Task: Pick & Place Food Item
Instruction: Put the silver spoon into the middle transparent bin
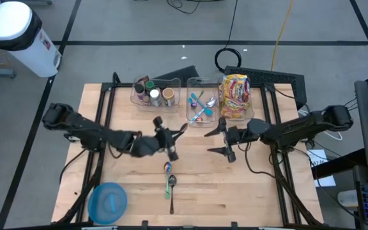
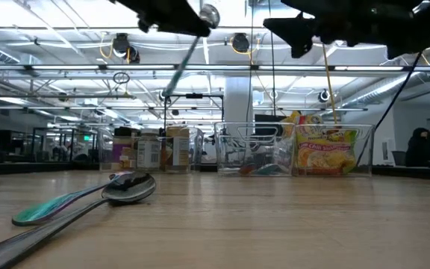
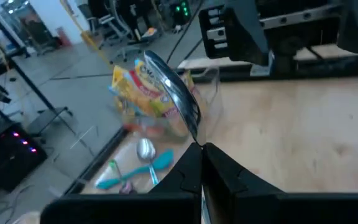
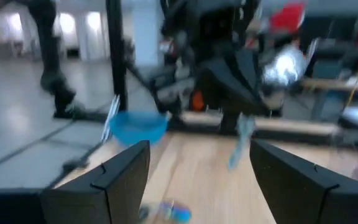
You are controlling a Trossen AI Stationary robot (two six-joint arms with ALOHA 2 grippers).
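A spoon with a shiny metal bowl (image 3: pixel 169 93) is in the air over the table's middle, with my left gripper (image 1: pixel 168 139) shut on it. Its thin handle (image 2: pixel 178 71) slants down below the gripper, teal toward the end (image 4: pixel 241 140). My right gripper (image 1: pixel 223 139) hovers open just to the right, facing the left one, with nothing between its fingers. A yellow noodle packet (image 1: pixel 235 96) stands in the right clear bin at the far edge. My left gripper pinches the spoon's neck (image 3: pixel 193 134), just below the bowl, between its two fingertips. The fingers come roughly level from the table's left side. The spoon is lifted clear and tilted, bowl above the fingers and handle hanging below them.
Two spoons (image 1: pixel 170 185) lie on the table near the front. A blue bowl (image 1: pixel 107 201) sits at the front left. Clear bins at the far edge hold jars (image 1: pixel 152 94) and utensils (image 1: pixel 200 105).
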